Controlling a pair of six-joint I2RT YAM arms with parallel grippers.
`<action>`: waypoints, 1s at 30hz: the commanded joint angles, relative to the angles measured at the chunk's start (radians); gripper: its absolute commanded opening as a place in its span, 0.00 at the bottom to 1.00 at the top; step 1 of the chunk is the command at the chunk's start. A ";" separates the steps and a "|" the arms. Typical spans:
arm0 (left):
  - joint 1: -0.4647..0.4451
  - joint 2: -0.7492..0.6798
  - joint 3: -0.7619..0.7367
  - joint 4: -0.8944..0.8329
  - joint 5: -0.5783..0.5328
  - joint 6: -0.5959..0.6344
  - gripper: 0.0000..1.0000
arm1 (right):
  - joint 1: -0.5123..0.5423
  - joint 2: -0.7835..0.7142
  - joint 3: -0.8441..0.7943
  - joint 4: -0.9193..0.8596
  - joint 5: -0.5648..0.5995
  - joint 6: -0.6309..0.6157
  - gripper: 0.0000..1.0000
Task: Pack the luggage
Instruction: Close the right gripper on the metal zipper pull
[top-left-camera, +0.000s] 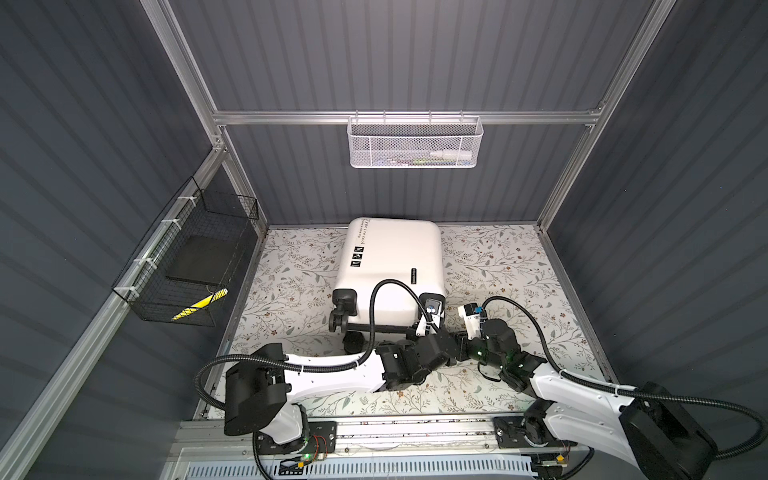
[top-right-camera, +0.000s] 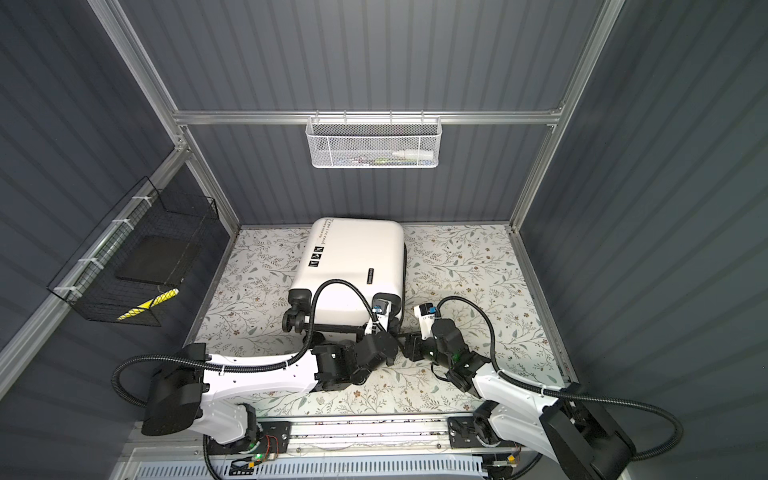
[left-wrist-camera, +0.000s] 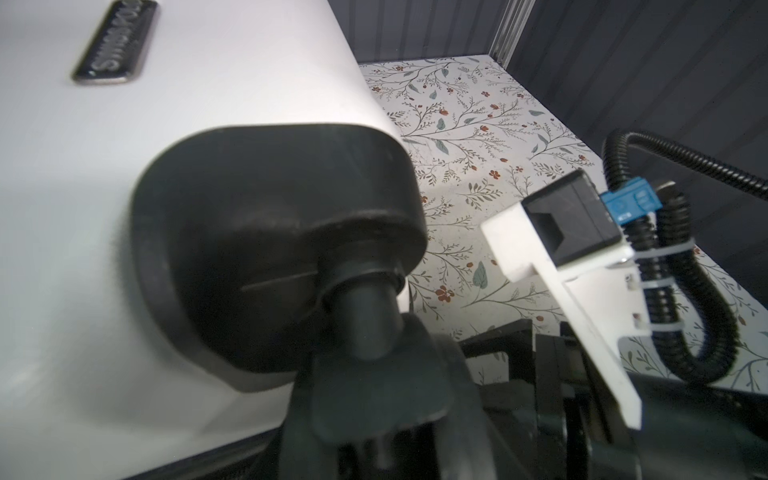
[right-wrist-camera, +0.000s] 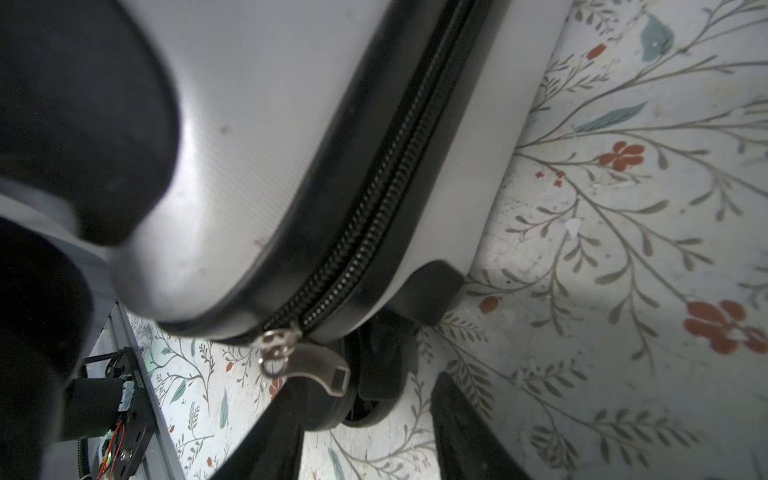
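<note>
Luggage (top-left-camera: 390, 257) zipped shut. Right claw (right-wrist-camera: 365, 382) open at zipper pull (right-wrist-camera: 316, 365), to unzip. Left claw (left-wrist-camera: 374, 432) at caster (left-wrist-camera: 370, 328), grip unclear; likely bracing.

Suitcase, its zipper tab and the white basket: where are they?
suitcase (top-left-camera: 390, 266): in a top view, on its white shell.
zipper pull (right-wrist-camera: 316, 363): right wrist view, on the metal tab.
white mesh basket (top-left-camera: 399, 145): in a top view, on its front wall.

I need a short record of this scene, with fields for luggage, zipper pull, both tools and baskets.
luggage: closed, lying flat on the floral table, wheels toward the robot
zipper pull: at the near right corner
right tool: open, pull beside one finger
left tool: at that same corner, grip unclear
white mesh basket: back wall
black wire basket: left wall
</note>
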 joint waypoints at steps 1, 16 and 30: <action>-0.009 -0.045 0.034 0.089 0.092 0.061 0.00 | 0.006 0.009 0.032 0.018 0.015 -0.009 0.49; -0.008 -0.034 0.038 0.095 0.094 0.063 0.00 | 0.014 0.021 0.047 0.001 0.015 -0.024 0.26; -0.009 -0.037 0.036 0.094 0.095 0.064 0.00 | 0.013 0.009 0.047 -0.013 0.024 -0.027 0.00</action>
